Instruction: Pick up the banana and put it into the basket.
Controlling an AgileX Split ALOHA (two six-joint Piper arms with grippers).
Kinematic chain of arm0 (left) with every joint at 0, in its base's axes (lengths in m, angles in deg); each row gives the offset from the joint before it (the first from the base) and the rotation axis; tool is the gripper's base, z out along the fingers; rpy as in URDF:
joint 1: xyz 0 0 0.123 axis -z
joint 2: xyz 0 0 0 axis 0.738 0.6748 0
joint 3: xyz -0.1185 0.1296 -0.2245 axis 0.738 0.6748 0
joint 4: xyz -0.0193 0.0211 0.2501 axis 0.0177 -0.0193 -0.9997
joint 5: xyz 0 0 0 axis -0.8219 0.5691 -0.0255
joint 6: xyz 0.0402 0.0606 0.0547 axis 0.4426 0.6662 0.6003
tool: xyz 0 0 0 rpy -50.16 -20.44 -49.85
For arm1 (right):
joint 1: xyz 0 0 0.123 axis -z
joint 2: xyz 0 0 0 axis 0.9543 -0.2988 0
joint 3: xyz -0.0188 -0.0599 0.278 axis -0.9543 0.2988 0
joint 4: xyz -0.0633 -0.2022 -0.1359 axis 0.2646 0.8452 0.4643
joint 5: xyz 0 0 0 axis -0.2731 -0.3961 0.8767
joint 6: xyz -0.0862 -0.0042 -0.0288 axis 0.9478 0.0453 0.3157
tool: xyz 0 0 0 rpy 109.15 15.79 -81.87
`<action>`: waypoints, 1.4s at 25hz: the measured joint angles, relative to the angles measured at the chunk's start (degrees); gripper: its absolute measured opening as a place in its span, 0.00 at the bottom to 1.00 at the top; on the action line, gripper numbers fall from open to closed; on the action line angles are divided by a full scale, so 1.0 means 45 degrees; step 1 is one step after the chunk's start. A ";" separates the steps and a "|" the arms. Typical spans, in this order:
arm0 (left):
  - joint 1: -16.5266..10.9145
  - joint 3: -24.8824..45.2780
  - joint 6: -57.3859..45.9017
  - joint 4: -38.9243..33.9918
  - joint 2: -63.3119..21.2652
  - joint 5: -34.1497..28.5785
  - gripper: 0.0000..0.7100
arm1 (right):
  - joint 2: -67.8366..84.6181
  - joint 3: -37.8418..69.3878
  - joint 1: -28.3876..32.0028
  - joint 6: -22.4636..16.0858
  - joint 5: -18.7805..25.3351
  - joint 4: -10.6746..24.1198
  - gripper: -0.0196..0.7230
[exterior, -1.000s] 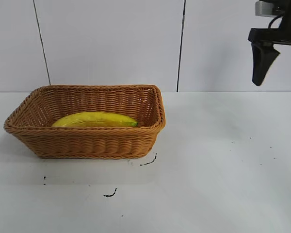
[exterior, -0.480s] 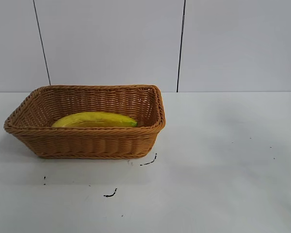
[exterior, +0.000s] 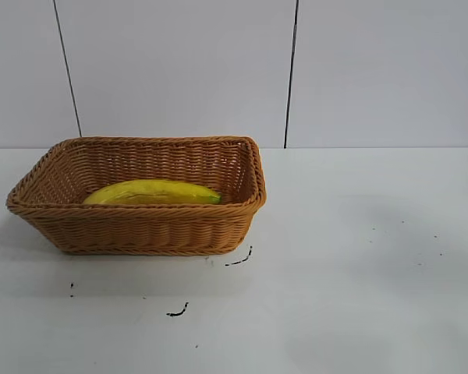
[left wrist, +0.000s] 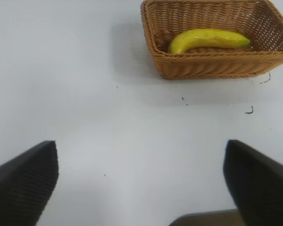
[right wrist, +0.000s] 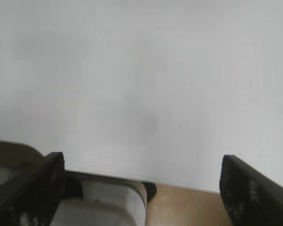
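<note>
The yellow banana (exterior: 152,192) lies flat inside the tan wicker basket (exterior: 140,231) at the left of the white table. It also shows in the left wrist view, banana (left wrist: 208,39) in the basket (left wrist: 212,68), far from the left gripper (left wrist: 141,181). The left gripper is open and empty, above bare table well away from the basket. The right gripper (right wrist: 141,186) is open and empty, over the table's edge. Neither gripper shows in the exterior view.
Small black marks (exterior: 239,260) dot the table in front of the basket. A white wall with dark seams (exterior: 291,74) stands behind. The right wrist view shows a wooden surface (right wrist: 184,207) and a grey-white base part (right wrist: 99,207) beyond the table's edge.
The right gripper, seen a second ago at the upper right of the exterior view, has left that view. The banana and the basket have not moved.
</note>
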 joint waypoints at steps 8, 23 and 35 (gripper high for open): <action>0.0000 0.0000 0.0000 0.0000 0.0000 0.0000 0.97 | 0.3788 0.0115 0.0000 0.0000 0.0060 -0.0009 0.86; 0.0000 0.0000 0.0000 0.0000 0.0000 0.0000 0.97 | 0.7300 0.0129 0.0000 0.0000 0.0075 -0.0118 0.86; 0.0000 0.0000 0.0000 0.0000 0.0000 0.0000 0.97 | 0.7300 0.0129 0.0000 0.0000 0.0063 -0.0118 0.86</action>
